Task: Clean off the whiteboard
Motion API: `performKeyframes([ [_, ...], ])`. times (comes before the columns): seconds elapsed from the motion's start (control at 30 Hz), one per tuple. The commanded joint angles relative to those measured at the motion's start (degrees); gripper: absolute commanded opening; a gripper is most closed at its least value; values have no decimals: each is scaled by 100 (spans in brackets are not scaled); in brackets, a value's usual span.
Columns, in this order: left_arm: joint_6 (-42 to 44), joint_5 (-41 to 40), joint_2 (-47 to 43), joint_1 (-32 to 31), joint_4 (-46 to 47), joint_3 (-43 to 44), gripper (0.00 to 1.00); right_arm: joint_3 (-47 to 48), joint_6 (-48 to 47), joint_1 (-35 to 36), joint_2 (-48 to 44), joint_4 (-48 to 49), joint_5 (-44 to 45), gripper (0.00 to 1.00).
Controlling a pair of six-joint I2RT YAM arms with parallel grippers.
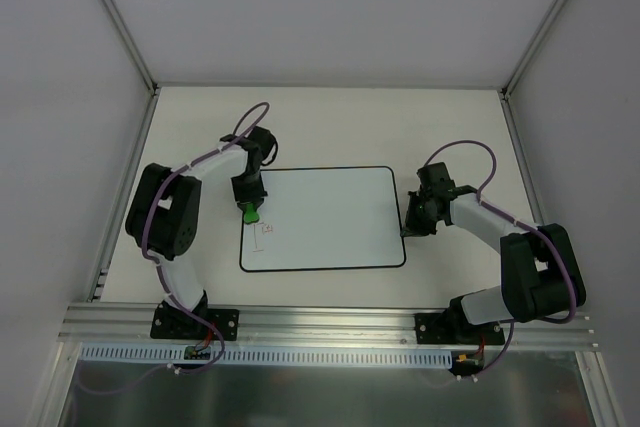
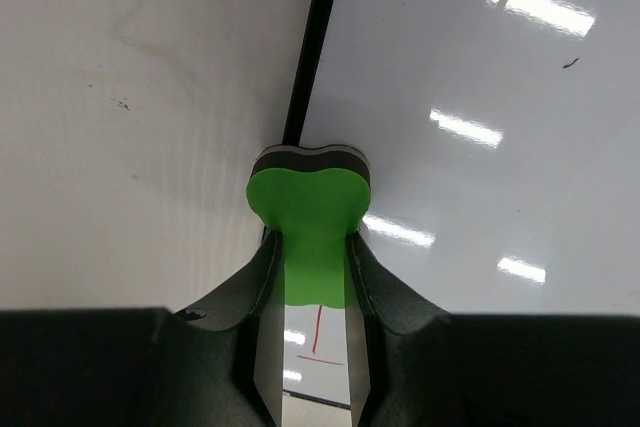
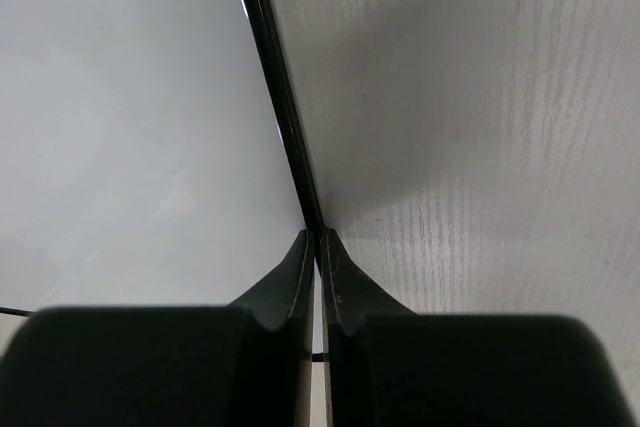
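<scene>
The whiteboard [image 1: 330, 217] lies flat at the middle of the counter [image 1: 450, 127]. It is a white rectangle with a thin black border and rounded corners, its long sides running from 9 to 3 o'clock. Its face is mostly blank, and a few thin red lines [image 1: 266, 235] sit toward its 8 o'clock corner.

The left arm [image 1: 165, 217] rises from the near edge, elbows out toward 9 o'clock, and folds back in over the board's 9 o'clock edge. There the left gripper [image 1: 250, 209] pinches a green eraser [image 1: 251, 213] with a dark layer on its far face. In the wrist view the eraser straddles the black border.

The right arm [image 1: 520, 267] elbows out toward 3 o'clock and reaches in toward 10 o'clock. The right gripper [image 1: 408, 230] has its fingers pressed together, tips at the border on the board's 3 o'clock edge.
</scene>
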Motion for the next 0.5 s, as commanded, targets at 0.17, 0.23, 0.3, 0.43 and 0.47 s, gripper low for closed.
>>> performKeyframes([
  [0.17,-327,405,-389,-845,307,-1529,0,-35,-22,12,123,-142,270,0],
  [0.23,-441,572,-468,-1101,342,-1758,0,-35,-22,3,123,-142,270,0],
  [0.3,-494,809,-486,-1548,404,-1820,0,-26,-13,12,132,-142,278,0],
  [0.43,-583,1082,-363,-2191,448,-1496,0,-17,-13,3,150,-134,287,0],
  [0.47,-582,1100,-328,-2262,448,-1400,0,-17,-21,3,141,-142,278,0],
])
